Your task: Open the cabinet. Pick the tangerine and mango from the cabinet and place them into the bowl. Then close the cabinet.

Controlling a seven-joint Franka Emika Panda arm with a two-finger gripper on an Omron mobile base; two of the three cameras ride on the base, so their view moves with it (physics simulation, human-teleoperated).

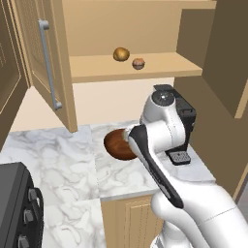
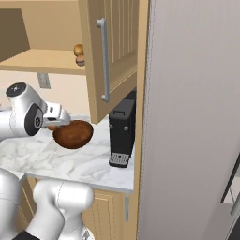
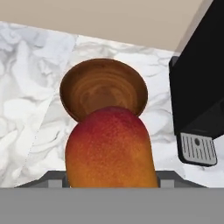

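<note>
The mango [image 3: 111, 148], red fading to orange, fills the lower middle of the hand view, and my gripper [image 3: 111, 180] is shut on it. It hangs just above the near rim of the dark reddish-brown wooden bowl [image 3: 103, 87], which looks empty. The bowl [image 1: 117, 145] [image 2: 73, 134] stands on the marble counter, partly behind my arm. The cabinet [image 1: 135, 68] is open, with its left door [image 1: 46, 63] and right door [image 2: 112, 51] swung out. On its shelf lie a round orange fruit, likely the tangerine [image 1: 121, 54] [image 2: 78, 48], and a smaller reddish item [image 1: 138, 63].
A black coffee machine [image 1: 186, 128] [image 2: 122, 131] [image 3: 197, 96] stands right of the bowl, close to my hand. A black appliance with knobs [image 1: 17, 208] sits at the counter's near left. A tall grey panel [image 2: 197, 117] walls off the right side.
</note>
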